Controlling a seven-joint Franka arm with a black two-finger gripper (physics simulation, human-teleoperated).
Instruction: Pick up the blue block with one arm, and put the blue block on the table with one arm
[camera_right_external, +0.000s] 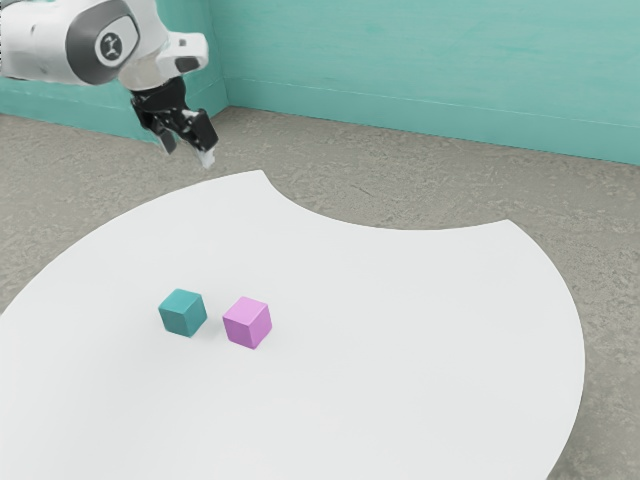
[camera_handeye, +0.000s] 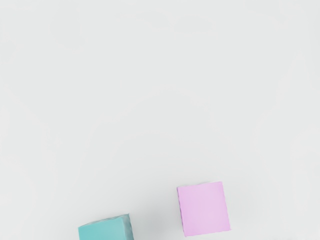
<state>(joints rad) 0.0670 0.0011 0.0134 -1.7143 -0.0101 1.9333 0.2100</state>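
One arm emblem (camera_right_external: 111, 46), one blue block (camera_right_external: 182, 313)

So yeah, the white arm (camera_right_external: 42, 42) reaches in above the pincer (camera_right_external: 187, 150), which hangs tilted, pointing downward, black fingers (camera_right_external: 204, 132) spread apart.

This is an indoor room, set up as a simulated robot workspace; whether it stands for a home, a lab or a shop cannot be told. In the exterior view, teal walls (camera_right_external: 430, 55) meet in a corner, with a band (camera_right_external: 420, 132) along their foot. The floor (camera_right_external: 400, 185) is mottled grey-brown. A robot arm (camera_right_external: 45, 42) reaches over a white table (camera_right_external: 430, 330) with curved edges, one scooped inward.
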